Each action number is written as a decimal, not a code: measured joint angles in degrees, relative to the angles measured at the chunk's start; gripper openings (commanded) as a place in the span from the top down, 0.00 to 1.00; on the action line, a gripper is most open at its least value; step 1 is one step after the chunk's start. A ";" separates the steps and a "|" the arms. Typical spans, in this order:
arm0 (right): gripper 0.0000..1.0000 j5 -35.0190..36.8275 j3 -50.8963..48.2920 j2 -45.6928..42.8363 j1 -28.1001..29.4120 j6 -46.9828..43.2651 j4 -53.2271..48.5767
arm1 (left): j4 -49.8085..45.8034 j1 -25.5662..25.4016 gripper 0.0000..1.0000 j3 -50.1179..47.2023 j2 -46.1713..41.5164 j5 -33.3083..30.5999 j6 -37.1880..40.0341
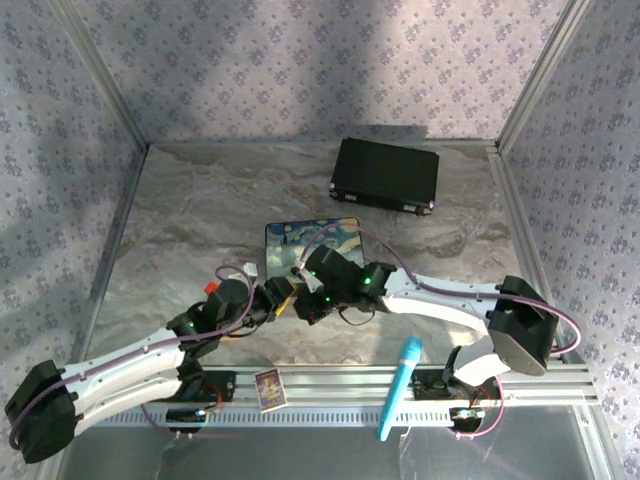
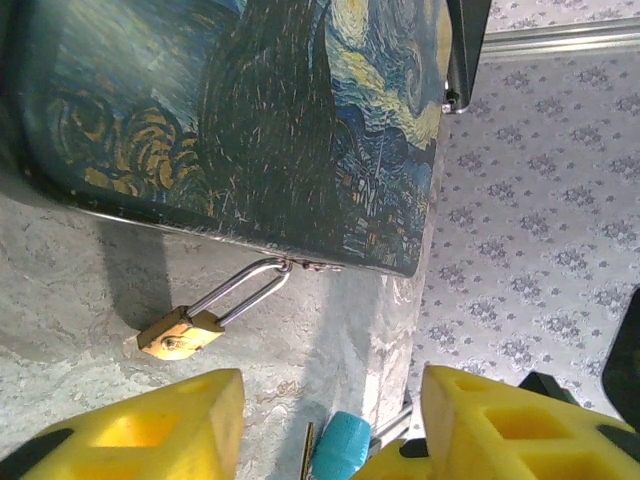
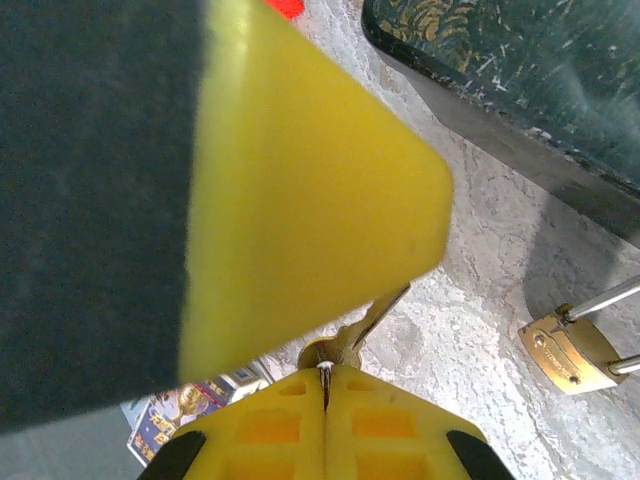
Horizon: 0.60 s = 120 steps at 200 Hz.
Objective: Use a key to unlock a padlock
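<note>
While the padlock [image 2: 180, 333] lies apparently locked at lower left of the left wrist view, hooked to the painted tin [image 2: 250, 120], the right gripper [image 3: 325, 380] pinches the key [image 3: 365, 325], not yet inserted; the left gripper [image 2: 330, 390] is half open.

Brass padlock [image 2: 182, 333] lying flat, shackle [image 2: 238, 291] through tin [image 2: 250, 120] clasp — key [image 3: 365, 325] near, not inserted.
</note>
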 measured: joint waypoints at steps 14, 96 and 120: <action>1.00 -0.07 0.00 0.17 0.00 0.00 0.59 | 1.29 -0.02 0.58 0.00 1.31 1.11 -0.55; 1.00 -0.35 -1.97 -0.26 -1.70 0.04 3.02 | -0.33 0.00 1.00 -0.24 1.99 3.19 -0.76; 1.00 -0.55 -2.23 -0.26 -1.70 0.04 3.41 | -1.07 0.00 1.00 -0.22 1.42 3.17 -0.26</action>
